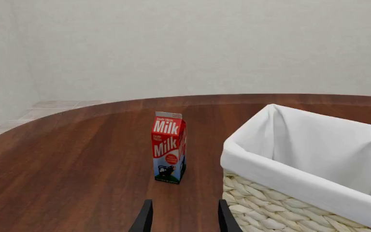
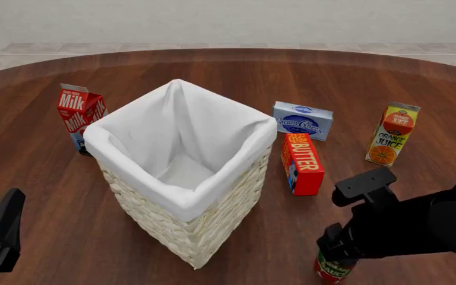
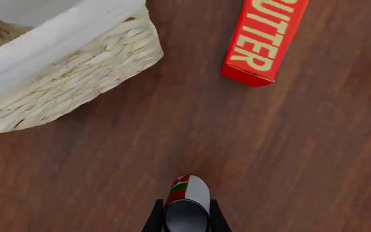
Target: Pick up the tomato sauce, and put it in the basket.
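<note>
Dark wooden table [image 2: 236, 77], tomato sauce [image 3: 187, 200] pinched between right gripper [image 3: 185, 218] jaws, left gripper [image 1: 184, 217] jaws spread.

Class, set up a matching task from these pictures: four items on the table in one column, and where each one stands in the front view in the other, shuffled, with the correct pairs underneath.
Items
1. milk carton
2. orange juice carton
3. tomato sauce
4. butter box

Places
A. between the fingers of the right end effector
B. left of the basket
C. far right, standing apart
D. just right of the basket, on the table

Pairs: 1-B, 2-C, 3-A, 4-D
</note>
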Available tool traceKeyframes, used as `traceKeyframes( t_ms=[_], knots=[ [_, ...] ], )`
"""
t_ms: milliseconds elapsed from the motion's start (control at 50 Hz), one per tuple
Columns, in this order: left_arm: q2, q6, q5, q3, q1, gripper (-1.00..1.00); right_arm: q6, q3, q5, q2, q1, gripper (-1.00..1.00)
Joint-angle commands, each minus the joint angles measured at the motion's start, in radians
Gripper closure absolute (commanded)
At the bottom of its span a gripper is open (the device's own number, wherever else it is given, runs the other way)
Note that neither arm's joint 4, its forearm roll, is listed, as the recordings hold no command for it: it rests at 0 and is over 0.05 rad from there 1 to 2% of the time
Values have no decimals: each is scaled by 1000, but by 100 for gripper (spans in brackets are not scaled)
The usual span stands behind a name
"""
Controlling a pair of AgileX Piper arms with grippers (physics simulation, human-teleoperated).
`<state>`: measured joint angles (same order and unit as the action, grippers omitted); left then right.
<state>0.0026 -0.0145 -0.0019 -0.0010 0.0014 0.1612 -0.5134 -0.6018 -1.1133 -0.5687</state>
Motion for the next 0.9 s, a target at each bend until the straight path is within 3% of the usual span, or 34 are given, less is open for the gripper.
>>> traceKeyframes(
  t_ms=[20, 540, 900],
  knots=[
    [0, 0, 0, 0, 0, -100, 0, -57, -83, 61, -6, 100],
    [0, 0, 0, 0, 0, -100, -62, -304, -323, 197, -29, 100],
    [0, 0, 0, 0, 0, -100, -102, -430, -406, 230, -46, 100]
  ],
)
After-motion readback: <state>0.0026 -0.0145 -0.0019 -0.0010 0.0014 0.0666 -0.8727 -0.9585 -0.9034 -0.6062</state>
